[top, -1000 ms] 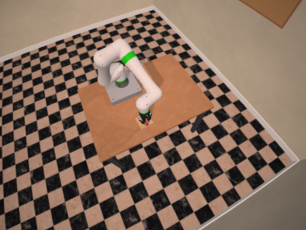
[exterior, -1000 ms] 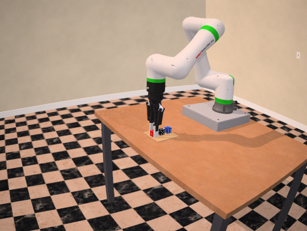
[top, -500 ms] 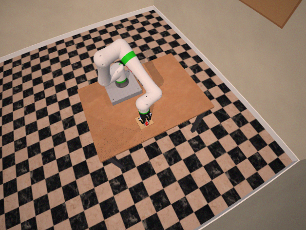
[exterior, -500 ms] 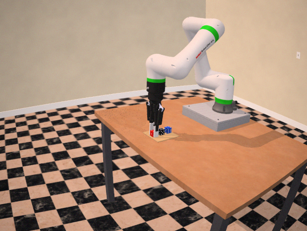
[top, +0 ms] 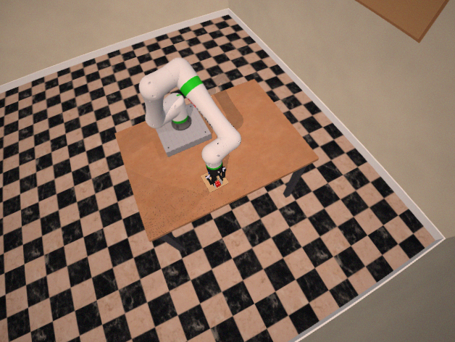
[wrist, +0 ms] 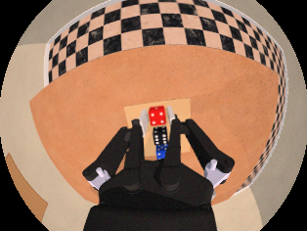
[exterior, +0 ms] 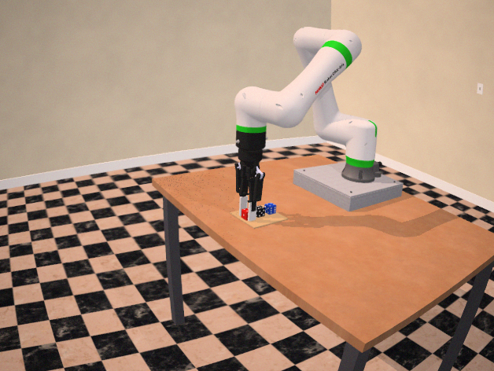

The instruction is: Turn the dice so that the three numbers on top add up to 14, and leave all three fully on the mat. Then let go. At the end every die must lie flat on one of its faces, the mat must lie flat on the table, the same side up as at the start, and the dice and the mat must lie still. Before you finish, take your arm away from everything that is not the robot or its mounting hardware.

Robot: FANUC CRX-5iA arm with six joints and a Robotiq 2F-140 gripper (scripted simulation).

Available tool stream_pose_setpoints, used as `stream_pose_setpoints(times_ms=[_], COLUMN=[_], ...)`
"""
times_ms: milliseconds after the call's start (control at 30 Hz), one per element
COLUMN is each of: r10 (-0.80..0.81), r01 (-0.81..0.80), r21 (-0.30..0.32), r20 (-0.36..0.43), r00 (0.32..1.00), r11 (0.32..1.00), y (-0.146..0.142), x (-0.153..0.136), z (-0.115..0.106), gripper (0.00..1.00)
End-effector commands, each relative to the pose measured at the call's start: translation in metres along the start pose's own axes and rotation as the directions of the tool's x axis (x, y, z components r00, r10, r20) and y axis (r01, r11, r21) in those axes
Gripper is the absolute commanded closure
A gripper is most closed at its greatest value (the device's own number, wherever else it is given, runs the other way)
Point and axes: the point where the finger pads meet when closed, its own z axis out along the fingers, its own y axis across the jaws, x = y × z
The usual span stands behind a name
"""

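Poised around a red die (top: pixel 217 183) (exterior: pixel 245 214) (wrist: pixel 157 115), the gripper (top: pixel 216 182) (exterior: pixel 245 214) (wrist: pixel 157 116) stands with its jaws partly apart, gripping nothing, near the mat's (top: pixel 210 188) (exterior: pixel 255 225) (wrist: pixel 184 107) edge farthest from the robot base. Red appears to show four on top and the black die (exterior: pixel 260 211) (wrist: pixel 159 136) six; the blue die (exterior: pixel 270 208) (wrist: pixel 161 152), by the base-side edge, is unreadable, leaving the total of 14 unconfirmed. Whether blue lies fully on the mat is unclear. Still left are any needed turn and the arm's withdrawal.
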Motion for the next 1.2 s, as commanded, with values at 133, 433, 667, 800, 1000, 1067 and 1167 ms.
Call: stream_pose_setpoints(times_ms=[133, 433, 667, 800, 1000, 1067, 1167], r10=[0.000, 0.000, 0.000, 0.000, 0.000, 0.000, 0.000], r01=[0.000, 0.000, 0.000, 0.000, 0.000, 0.000, 0.000], r21=[0.000, 0.000, 0.000, 0.000, 0.000, 0.000, 0.000], r20=[0.000, 0.000, 0.000, 0.000, 0.000, 0.000, 0.000], r00=[1.000, 1.000, 1.000, 1.000, 1.000, 1.000, 1.000], r11=[1.000, 1.000, 1.000, 1.000, 1.000, 1.000, 1.000], y=[0.000, 0.000, 0.000, 0.000, 0.000, 0.000, 0.000], x=[0.000, 0.000, 0.000, 0.000, 0.000, 0.000, 0.000], z=[0.000, -0.024, -0.051, -0.072, -0.088, -0.090, -0.090], gripper=[0.72, 0.72, 0.72, 0.72, 0.72, 0.72, 0.72])
